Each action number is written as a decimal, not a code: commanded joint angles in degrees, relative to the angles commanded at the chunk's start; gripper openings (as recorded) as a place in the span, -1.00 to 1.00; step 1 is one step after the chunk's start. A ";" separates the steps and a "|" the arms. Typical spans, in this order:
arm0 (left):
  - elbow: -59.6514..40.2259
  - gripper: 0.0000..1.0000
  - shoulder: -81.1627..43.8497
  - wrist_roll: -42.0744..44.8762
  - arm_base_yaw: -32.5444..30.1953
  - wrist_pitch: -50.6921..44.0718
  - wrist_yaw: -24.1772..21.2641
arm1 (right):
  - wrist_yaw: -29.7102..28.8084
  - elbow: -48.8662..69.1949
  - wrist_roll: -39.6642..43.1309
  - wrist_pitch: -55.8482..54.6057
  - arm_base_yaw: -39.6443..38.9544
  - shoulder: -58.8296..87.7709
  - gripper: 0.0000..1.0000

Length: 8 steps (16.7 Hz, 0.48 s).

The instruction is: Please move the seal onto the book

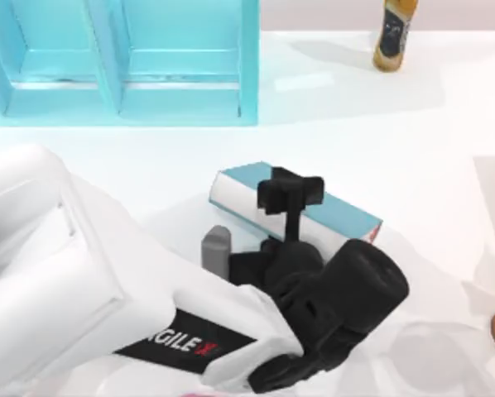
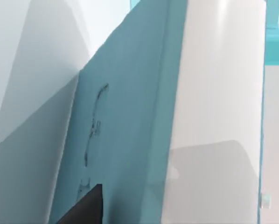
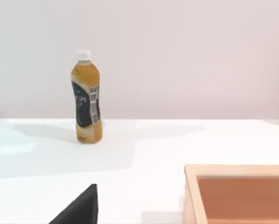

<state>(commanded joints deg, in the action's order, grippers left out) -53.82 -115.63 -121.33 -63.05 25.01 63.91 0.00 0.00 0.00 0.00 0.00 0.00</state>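
Directly under the left end effector (image 1: 290,192) lies the book (image 1: 347,217) — grip state unclear.

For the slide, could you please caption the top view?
Left arm's gripper poised over the teal book, light-blue shelf unit behind, bottle at the far edge.

Left arm (image 1: 107,306) reaching toward table centre; left gripper (image 1: 290,192) pointing away, low over table.

Bright, even light; soft shadows.
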 joint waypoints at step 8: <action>-1.31 1.00 -0.47 -3.65 0.06 -3.42 0.65 | 0.00 0.00 0.00 0.00 0.00 0.00 1.00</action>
<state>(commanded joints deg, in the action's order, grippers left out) -55.13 -116.10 -124.98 -63.00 21.59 64.57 0.00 0.00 0.00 0.00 0.00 0.00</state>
